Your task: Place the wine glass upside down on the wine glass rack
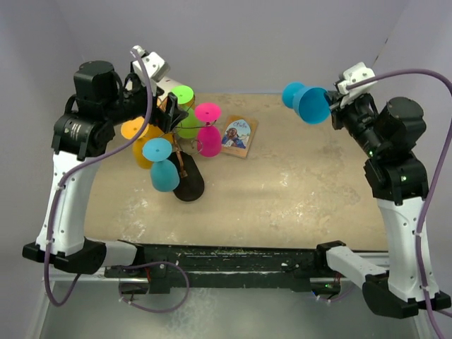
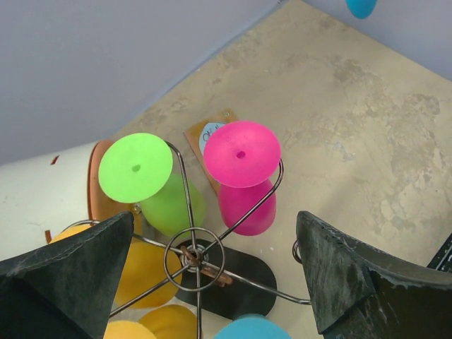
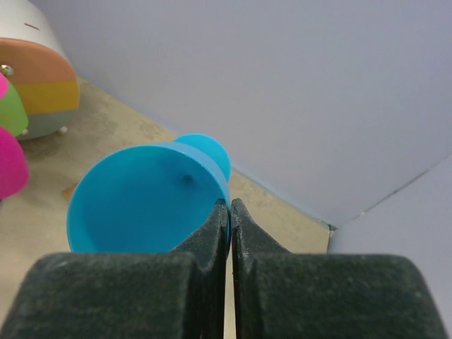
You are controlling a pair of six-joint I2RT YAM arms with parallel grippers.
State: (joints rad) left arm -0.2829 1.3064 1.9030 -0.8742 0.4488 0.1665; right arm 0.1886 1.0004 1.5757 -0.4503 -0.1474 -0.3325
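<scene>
The right gripper [image 3: 229, 212] is clamped on the rim of the blue wine glass [image 3: 141, 201], held aloft at the far right of the bench [image 1: 296, 191], well apart from the wine glass rack [image 2: 194, 261]. The left gripper [image 2: 215, 219], jaws apart, hovers above the crowded rack. A collision there looks the likeliest risk, or the rim-held glass may swivel.

We see a beige tabletop [image 1: 304, 183], mottled with paler worn patches, boxed in by plain lavender-grey walls: a back wall [image 1: 247, 42] and a right side panel [image 1: 427, 49] (their seam shows as a thin line). The light is soft and even, with faint shadows. A black rail [image 1: 233, 258] edges the near side.
</scene>
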